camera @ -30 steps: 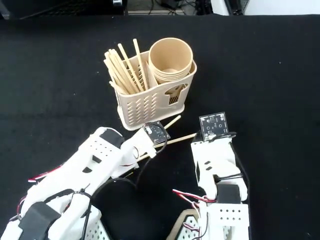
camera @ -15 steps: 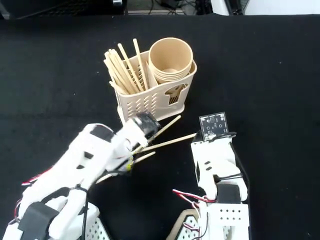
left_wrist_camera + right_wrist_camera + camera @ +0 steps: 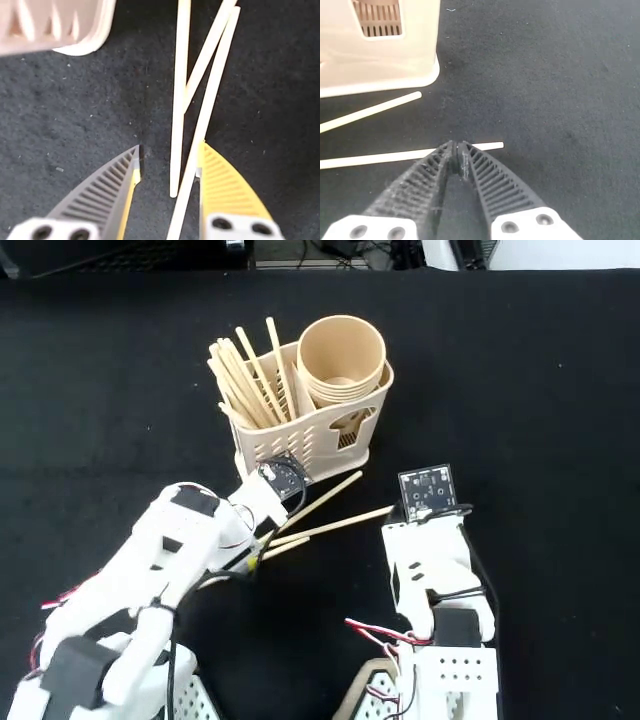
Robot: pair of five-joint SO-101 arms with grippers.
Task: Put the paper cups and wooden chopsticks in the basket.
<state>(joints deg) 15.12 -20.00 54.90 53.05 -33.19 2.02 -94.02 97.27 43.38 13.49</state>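
L gripper [image 3: 167, 161] ribbed fingers spread over 3 slim wooden chopsticks [image 3: 179, 90], R gripper [image 3: 456, 148] fingers pressed together, slotted cream basket [image 3: 290, 450] nearby

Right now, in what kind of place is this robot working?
Probably a lab or test bench, not a kitchen: a table under black cloth, the left arm and right arm side by side, and a staged basket of paper cups and chopsticks.

A fixed camera looks steeply down over the black cloth worktop [image 3: 560, 390]. My wrist cameras ride low and close, one facing out past my left gripper [image 3: 169, 150], one past my right gripper [image 3: 456, 146]. All three share the loose pale wooden chopsticks [image 3: 335, 524] beside the cream slotted plastic basket [image 3: 300, 440].
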